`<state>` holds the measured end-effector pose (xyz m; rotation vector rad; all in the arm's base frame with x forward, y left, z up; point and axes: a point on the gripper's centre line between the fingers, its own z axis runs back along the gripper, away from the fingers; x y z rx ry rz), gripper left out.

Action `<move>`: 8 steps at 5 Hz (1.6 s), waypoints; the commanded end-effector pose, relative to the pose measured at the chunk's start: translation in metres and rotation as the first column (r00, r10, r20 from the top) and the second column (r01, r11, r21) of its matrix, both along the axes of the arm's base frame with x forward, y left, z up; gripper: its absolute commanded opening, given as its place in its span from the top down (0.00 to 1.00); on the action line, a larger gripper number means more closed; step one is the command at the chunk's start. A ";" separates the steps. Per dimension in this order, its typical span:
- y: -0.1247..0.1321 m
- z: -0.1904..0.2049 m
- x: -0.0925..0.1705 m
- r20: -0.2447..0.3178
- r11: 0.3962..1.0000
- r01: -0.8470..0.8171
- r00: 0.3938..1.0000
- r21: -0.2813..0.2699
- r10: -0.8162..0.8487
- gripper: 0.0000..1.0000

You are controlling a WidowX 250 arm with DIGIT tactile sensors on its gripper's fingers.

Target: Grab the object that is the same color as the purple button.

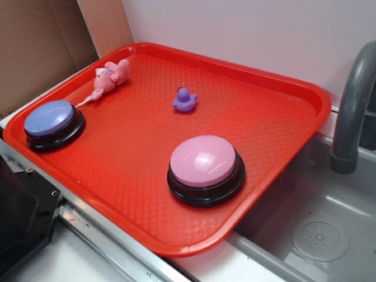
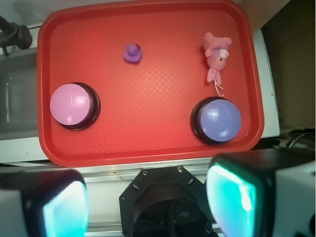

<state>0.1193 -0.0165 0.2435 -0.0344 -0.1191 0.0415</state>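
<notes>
The object is a tiny glossy violet-purple duck (image 1: 185, 100) that stands upright on the red tray (image 1: 282, 117), towards its far side; it is also visible in the wrist view (image 2: 132, 53). The bluish-purple dome button (image 1: 50, 117) (image 2: 220, 117) sits on a black base at one tray corner. My gripper (image 2: 148, 200) is open, its fingers wide apart with nothing between them. It hangs high above the robot's black base, outside the tray's near edge and far from the duck. The exterior view does not show the gripper.
A pink dome button (image 1: 204, 161) (image 2: 71, 103) stands on the tray. A pink plush mouse (image 1: 110, 76) (image 2: 216, 53) with a tail lies near the purple button. A grey sink (image 1: 317, 235) with a faucet (image 1: 352, 106) adjoins the tray. Cardboard (image 1: 35, 47) stands behind.
</notes>
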 end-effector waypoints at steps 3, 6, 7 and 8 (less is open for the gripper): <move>-0.017 -0.003 0.064 0.079 0.937 -0.336 0.936 -0.094 0.343 0.00; 0.004 -0.081 0.100 0.184 0.548 -0.836 0.543 0.030 0.819 0.00; 0.012 -0.106 0.113 0.196 0.520 -0.853 0.517 0.041 0.833 0.00; 0.018 -0.125 0.130 0.165 0.523 -0.852 0.519 0.020 0.839 0.00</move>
